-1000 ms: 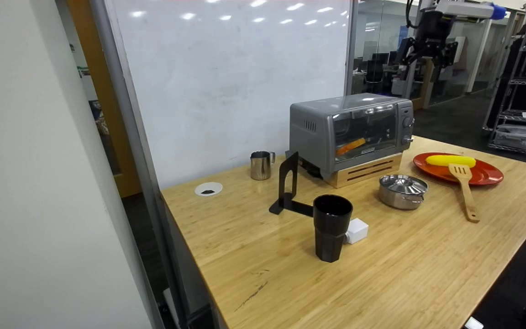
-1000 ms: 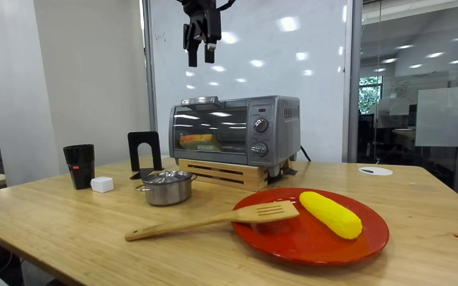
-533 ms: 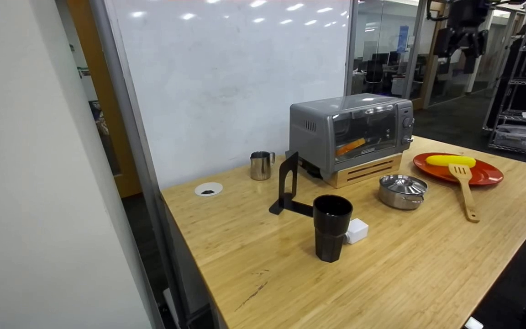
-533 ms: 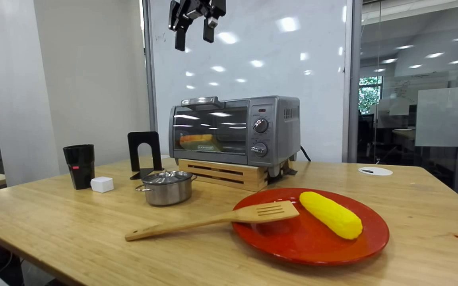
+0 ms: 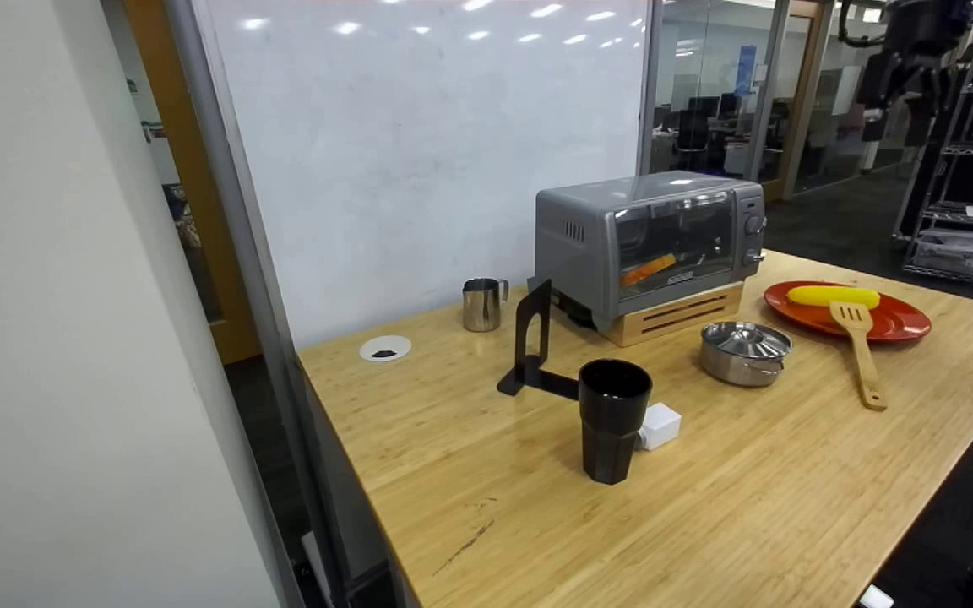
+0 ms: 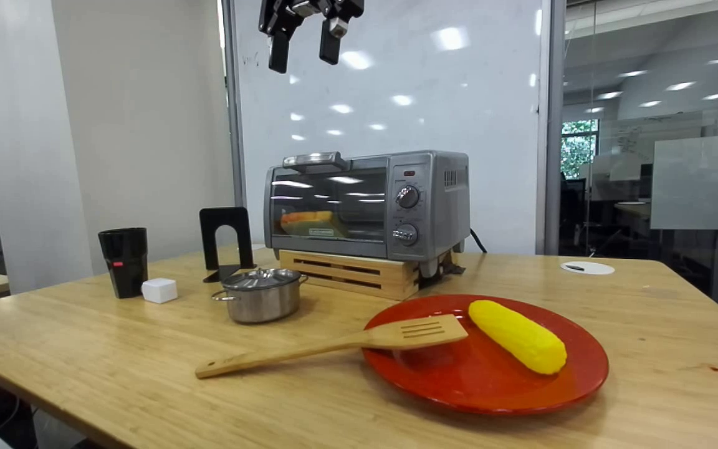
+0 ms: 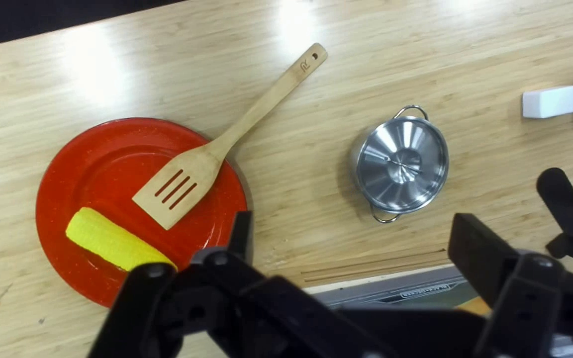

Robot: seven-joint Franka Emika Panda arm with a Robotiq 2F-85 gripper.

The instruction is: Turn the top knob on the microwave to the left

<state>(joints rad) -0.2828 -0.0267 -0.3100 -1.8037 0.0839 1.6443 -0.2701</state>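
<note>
The microwave is a silver-grey toaster oven (image 6: pixel 449 215) on a slatted wooden stand, also seen in an exterior view (image 5: pixel 575 253). An orange item shows behind its glass. Its top knob (image 6: pixel 407 196) is on the right front panel above a second knob (image 6: pixel 405 234); the top knob also shows edge-on in an exterior view (image 5: pixel 754 225). My gripper (image 6: pixel 304 61) is open and empty, high above the table, apart from the microwave; it also shows in an exterior view (image 5: pixel 899 128). In the wrist view its fingers (image 7: pixel 353 221) are spread; the microwave's front edge (image 7: pixel 378 286) shows below, the knobs hidden.
A lidded steel pot (image 6: pixel 262 302) stands before the microwave. A red plate (image 6: pixel 490 393) holds a yellow item (image 6: pixel 518 337) and a wooden spatula's head (image 6: pixel 415 332). A black cup (image 6: pixel 125 262), white block (image 6: pixel 159 290), black bookend (image 6: pixel 227 215) and steel pitcher (image 5: pixel 482 306) stand around.
My gripper has moved right in an exterior view and up in an exterior view. It has turned, and its fingers show wider apart there. The microwave and table items have not moved.
</note>
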